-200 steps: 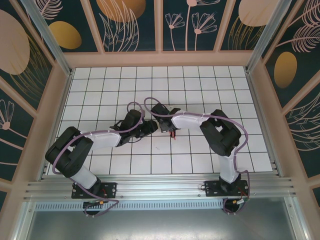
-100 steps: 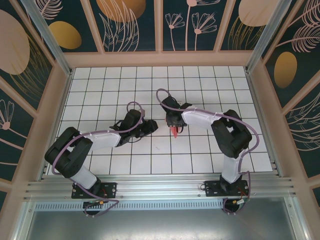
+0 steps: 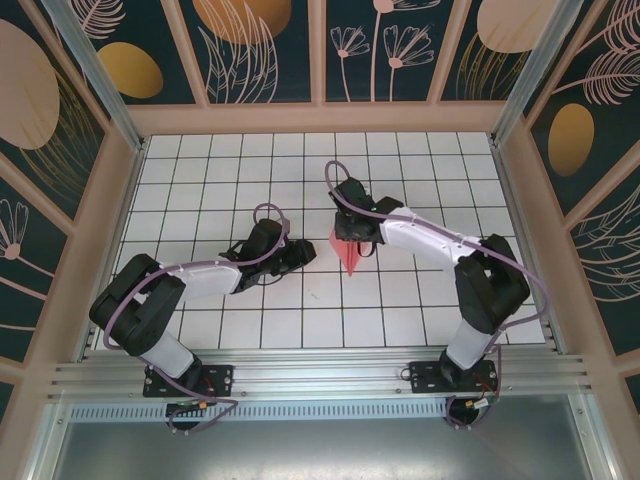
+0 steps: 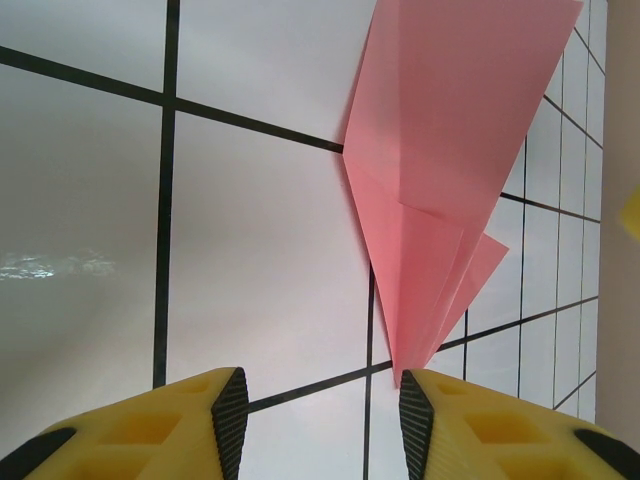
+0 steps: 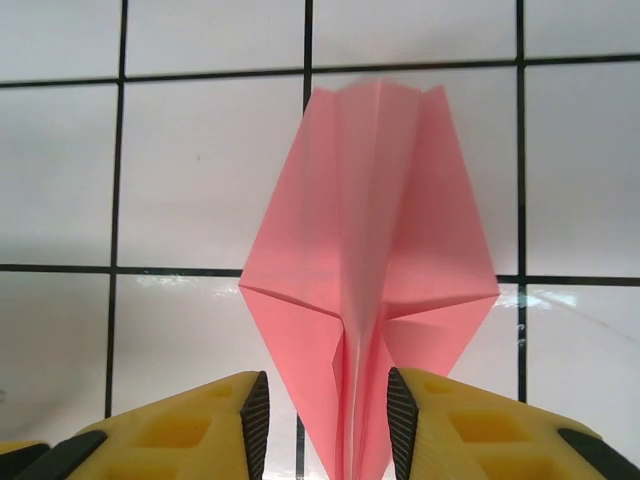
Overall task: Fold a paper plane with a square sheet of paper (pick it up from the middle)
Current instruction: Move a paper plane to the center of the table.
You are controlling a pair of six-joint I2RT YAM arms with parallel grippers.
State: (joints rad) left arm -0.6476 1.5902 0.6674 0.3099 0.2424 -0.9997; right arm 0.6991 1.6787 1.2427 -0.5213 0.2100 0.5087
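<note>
Pink paper plane, narrow end within right pincer; bare tiles around

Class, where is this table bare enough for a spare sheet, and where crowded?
Free: far rows of the table along the back wall; near tiles between left arm and right arm. Crowded: the middle, where left claw and right claw meet at the paper plane.

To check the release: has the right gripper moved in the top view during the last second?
Yes. Against the gridded table, the right gripper moved right and toward the back wall, uncovering the paper plane.
</note>
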